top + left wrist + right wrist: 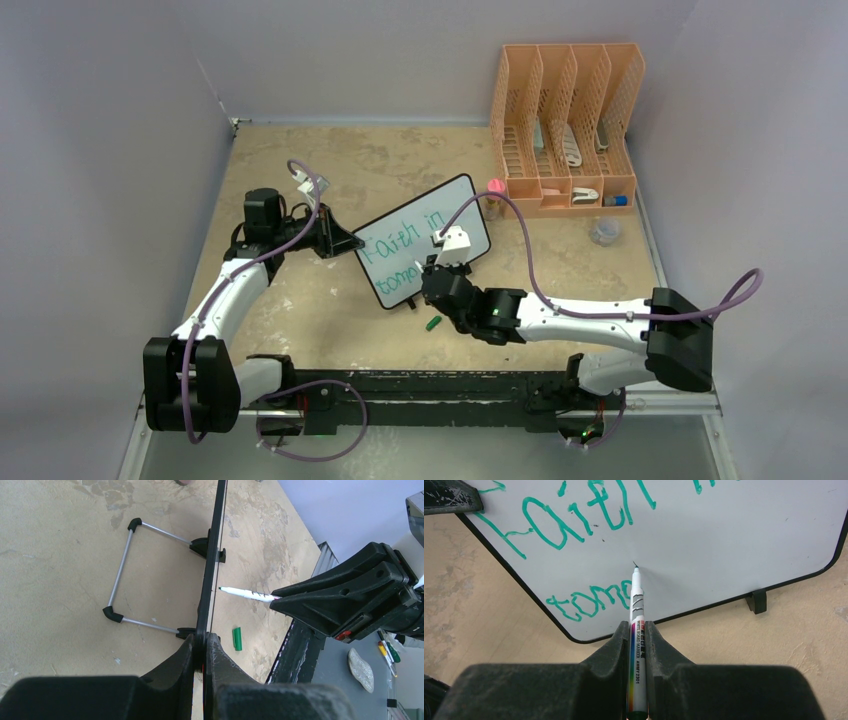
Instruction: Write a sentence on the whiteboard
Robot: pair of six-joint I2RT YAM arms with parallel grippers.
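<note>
Near edge first: green marker cap (433,323) lies loose on the table (300,310), just in front of the board's lower corner.

Right gripper (637,627) is clenched on the whiteboard marker (636,592), barrel pinched between both fingers, nib pointing at the board. The nib sits at the surface or just off it; I can't call contact from these views.

The whiteboard (734,540) stands upright around mid-table on its feet and wire stand, turned at an angle to the table edges. Left gripper (205,640) is clamped tight on the board's left edge, steadying it.

The sentence (402,240) so far: top line reads "Faith in", second line reads "tomo", and anything after that is hidden behind the marker. The nib is just right of that and a bit above the line.

My read: roughly half done. The third word looks unfinished, and the lower right of the board is bare, so there's room for the rest. Cap goes back on after.

Far right corner: orange file organizer (565,125), not involved.
</note>
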